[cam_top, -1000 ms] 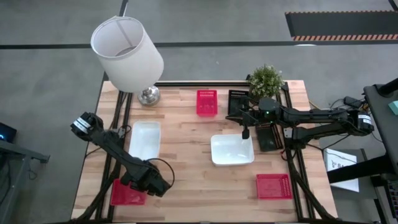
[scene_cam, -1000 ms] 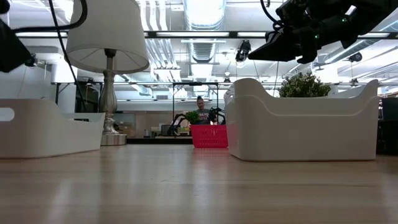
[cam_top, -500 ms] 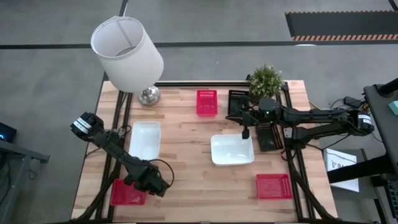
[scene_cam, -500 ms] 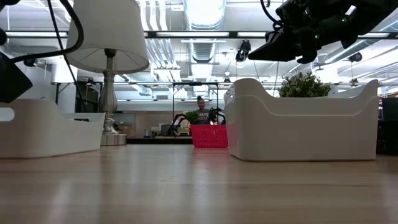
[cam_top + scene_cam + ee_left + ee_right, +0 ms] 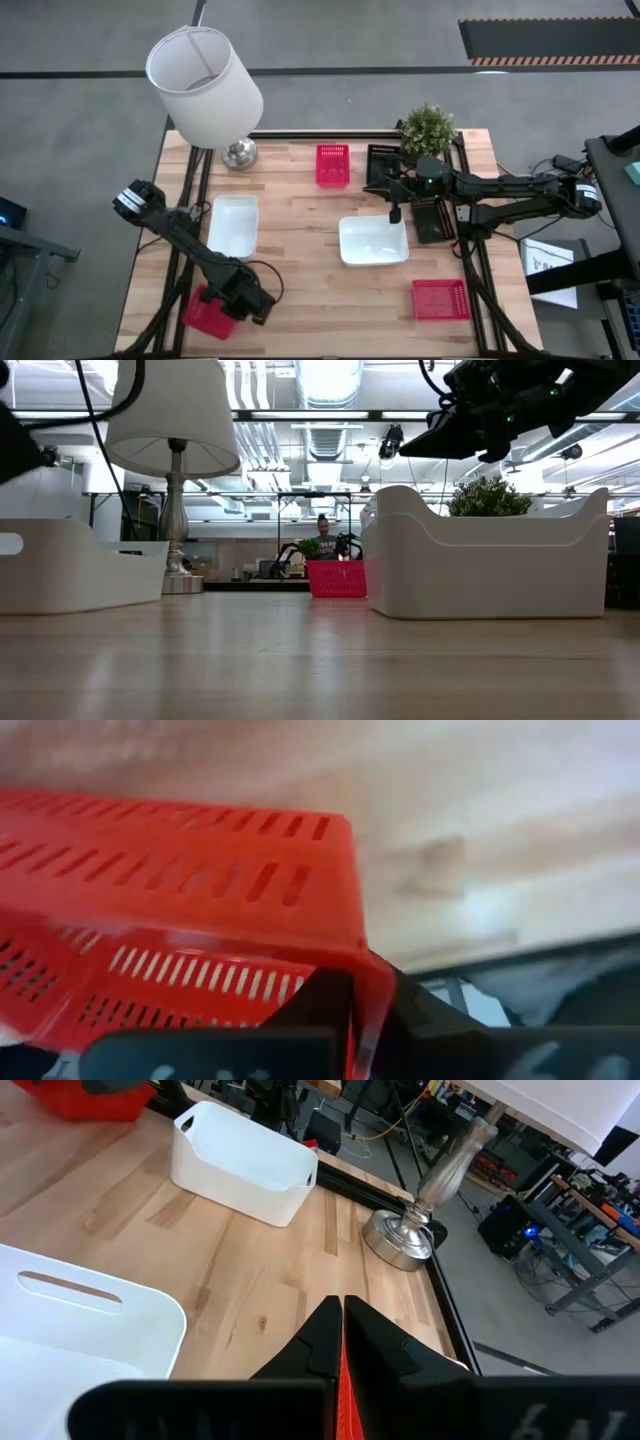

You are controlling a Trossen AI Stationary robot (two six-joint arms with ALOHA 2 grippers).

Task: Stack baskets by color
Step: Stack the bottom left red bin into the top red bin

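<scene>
Wooden table (image 5: pixel 300 270) carries everything, with open room at its centre. At its near-left corner, the left gripper (image 5: pixel 243 303) is clenched on the rim of a red basket (image 5: pixel 208 313), which hangs tilted. Risk: the thin rim grip slips, or the basket swings off the nearby edge. A white basket (image 5: pixel 232 225) sits just behind. The right gripper (image 5: pixel 394 213), closed and empty, hovers beyond the far rim of the second white basket (image 5: pixel 372 241); the plant (image 5: pixel 428 128) crowds that side.

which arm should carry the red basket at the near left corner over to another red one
Left. Its pincer is already shut on that red basket, tilted up off the table. The right pincer is shut and empty, hanging beyond the white basket across the table.
</scene>
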